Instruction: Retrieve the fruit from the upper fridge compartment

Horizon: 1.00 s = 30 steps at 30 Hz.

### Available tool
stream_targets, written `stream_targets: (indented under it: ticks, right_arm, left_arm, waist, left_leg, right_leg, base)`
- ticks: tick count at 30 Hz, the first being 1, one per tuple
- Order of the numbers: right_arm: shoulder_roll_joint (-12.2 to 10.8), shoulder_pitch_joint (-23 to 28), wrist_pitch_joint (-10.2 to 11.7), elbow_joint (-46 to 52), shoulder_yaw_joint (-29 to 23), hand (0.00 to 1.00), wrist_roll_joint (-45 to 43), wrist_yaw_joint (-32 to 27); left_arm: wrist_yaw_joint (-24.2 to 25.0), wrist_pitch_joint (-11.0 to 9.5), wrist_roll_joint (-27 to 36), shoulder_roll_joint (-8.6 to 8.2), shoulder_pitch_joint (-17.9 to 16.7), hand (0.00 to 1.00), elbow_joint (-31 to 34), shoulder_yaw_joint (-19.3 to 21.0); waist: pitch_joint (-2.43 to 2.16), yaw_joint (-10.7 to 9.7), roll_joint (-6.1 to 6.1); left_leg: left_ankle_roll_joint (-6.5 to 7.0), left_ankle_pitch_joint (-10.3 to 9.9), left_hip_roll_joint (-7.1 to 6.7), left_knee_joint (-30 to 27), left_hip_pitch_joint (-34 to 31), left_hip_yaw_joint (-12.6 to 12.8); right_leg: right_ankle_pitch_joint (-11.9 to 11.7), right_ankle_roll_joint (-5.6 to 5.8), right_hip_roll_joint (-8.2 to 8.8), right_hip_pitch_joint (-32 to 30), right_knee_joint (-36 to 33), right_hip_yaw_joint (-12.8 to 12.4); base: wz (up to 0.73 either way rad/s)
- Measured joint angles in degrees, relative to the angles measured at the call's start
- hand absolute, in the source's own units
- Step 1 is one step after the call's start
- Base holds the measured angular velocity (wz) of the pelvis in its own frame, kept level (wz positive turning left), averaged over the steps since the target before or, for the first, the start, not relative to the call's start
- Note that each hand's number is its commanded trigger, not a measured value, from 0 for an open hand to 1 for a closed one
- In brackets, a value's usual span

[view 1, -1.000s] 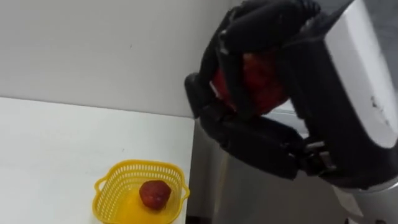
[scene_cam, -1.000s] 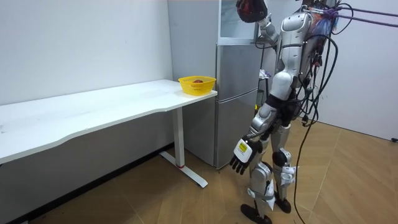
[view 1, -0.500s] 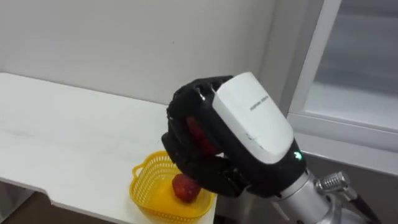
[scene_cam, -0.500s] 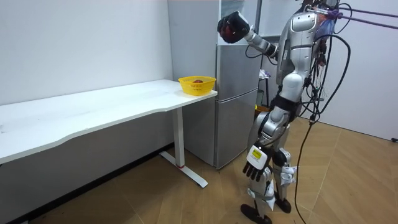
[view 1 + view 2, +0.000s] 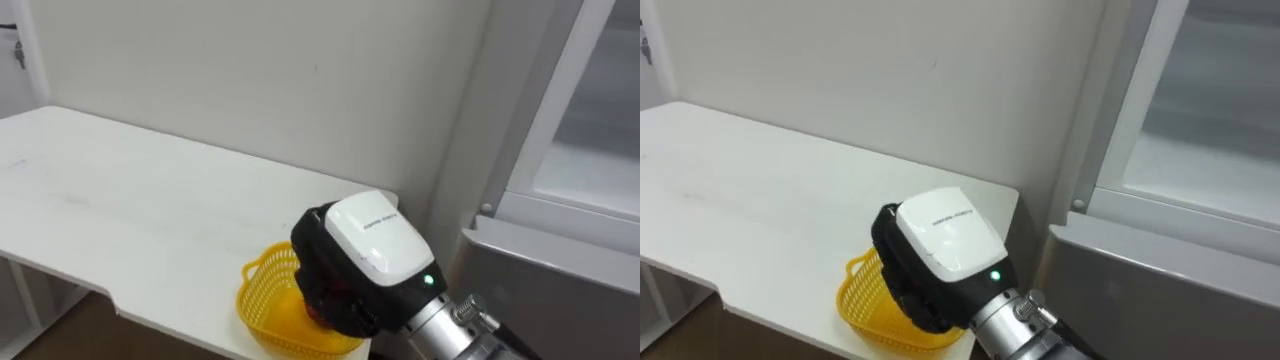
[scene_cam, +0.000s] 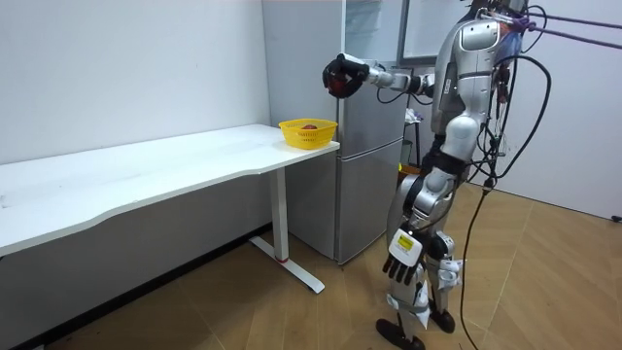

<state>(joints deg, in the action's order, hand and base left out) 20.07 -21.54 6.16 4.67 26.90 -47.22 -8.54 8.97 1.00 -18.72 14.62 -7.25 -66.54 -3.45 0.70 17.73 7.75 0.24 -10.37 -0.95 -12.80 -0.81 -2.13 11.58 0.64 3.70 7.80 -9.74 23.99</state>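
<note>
Right robot hand (image 5: 365,255) cups the red fruit (image 6: 336,78) over the yellow basket (image 5: 262,300): probably firm, smooth, easily bruised, best cradled round its middle.

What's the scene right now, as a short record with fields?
Right robot hand: shut on a red fruit, raised above the yellow basket
Basket: at the white table's end by the fridge, another red fruit inside
Left robot hand: open, hanging beside the leg
Fridge: upper compartment open
</note>
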Motion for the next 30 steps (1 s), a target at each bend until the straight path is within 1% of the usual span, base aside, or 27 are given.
stream_targets:
  ticks: [2,4,5,7,9,11,18,21,24,30]
  right_arm:
    - [0.0,-0.02,-0.05,-0.16,0.0,1.0,-0.01,-0.1]
    - [-0.01,-0.26,-0.01,-1.66,0.0,1.0,0.11,-0.23]
    - [-0.01,-0.47,-0.13,-3.22,0.01,1.0,0.5,-0.23]
    - [-0.08,-0.56,-1.34,-5.41,0.01,1.0,1.95,0.0]
    - [-0.2,-0.59,-1.78,-6.59,0.02,1.0,2.42,0.24]
    - [-0.2,-0.6,-2.13,-7.27,0.02,1.0,2.57,0.62]
    - [-0.19,-0.6,-2.48,-9.02,0.81,1.0,4.13,1.29]
    - [-0.19,-0.64,-2.33,-11.58,0.96,1.0,4.51,1.29]
    - [-0.2,-0.74,-2.43,-14.32,0.95,1.0,4.0,1.28]
    - [-0.23,-0.95,-2.47,-16.35,0.95,1.0,3.97,1.27]
  left_arm:
    - [0.03,0.2,-0.44,0.03,0.01,0.0,0.09,0.0]
    - [0.04,0.28,-1.56,0.04,0.08,0.0,0.22,-0.03]
    - [0.09,0.28,-2.19,0.01,0.05,0.0,0.54,-0.07]
    - [0.14,0.28,-2.23,0.02,-0.04,0.0,1.22,-0.04]
    - [0.17,0.38,-2.24,0.07,-0.06,0.0,1.21,-0.04]
    - [0.26,0.42,-2.26,0.18,-0.05,0.0,1.21,-0.05]
    - [0.69,1.2,-2.23,0.23,-0.09,0.0,1.35,-0.1]
    - [0.61,1.18,-2.22,0.35,0.13,0.0,1.35,-0.06]
    - [0.64,1.13,-2.27,0.37,-0.02,0.0,1.53,0.48]
    - [0.55,1.17,-2.25,0.54,-0.16,0.0,1.87,0.46]
  waist:
    - [-0.09,-0.01,0.26]
    - [-0.01,-0.08,0.58]
    - [0.07,0.0,0.71]
    - [0.29,0.37,0.98]
    - [0.48,0.95,1.06]
    - [0.55,1.23,1.2]
    - [0.4,1.5,1.69]
    - [0.39,1.41,1.78]
    - [0.4,1.73,1.77]
    - [0.42,1.79,1.93]
  left_leg:
    - [0.0,0.0,-0.07,-0.04,-0.17,-0.42]
    - [-0.01,0.01,-0.19,-0.3,-0.32,-0.77]
    - [-0.01,0.01,-0.29,-0.54,-0.36,-1.08]
    - [0.0,0.01,-0.37,-0.81,-0.63,-1.21]
    - [0.02,0.0,-0.44,-0.83,-0.68,-1.23]
    - [0.04,0.01,-0.61,-0.87,-0.86,-1.67]
    - [0.19,0.12,-0.75,-1.22,-1.67,-1.63]
    - [0.19,0.12,-0.84,-1.28,-1.47,-1.94]
    - [0.19,0.12,-0.78,-1.31,-1.6,-1.9]
    - [0.14,0.14,-0.84,-1.38,-1.77,-2.79]
  right_leg:
    - [0.01,0.01,0.0,0.0,0.01,0.38]
    - [0.01,0.02,0.02,0.2,0.0,0.82]
    - [0.01,0.02,0.06,0.38,-0.01,0.83]
    - [0.01,0.02,0.12,0.31,-0.02,0.82]
    - [0.04,0.06,0.18,0.27,-0.02,0.84]
    - [0.13,0.22,0.29,0.25,-0.01,1.24]
    - [0.13,0.23,0.4,-0.32,-0.07,1.36]
    - [0.14,0.23,0.39,0.09,-0.05,1.49]
    - [0.14,0.24,0.35,-0.13,-0.04,1.53]
    - [0.14,0.24,0.33,-0.28,-0.08,2.15]
  base:
    - [0.1]
    - [0.16]
    - [0.14]
    - [0.07]
    - [0.0]
    - [0.03]
    - [0.01]
    - [0.08]
    - [0.0]
    - [0.03]
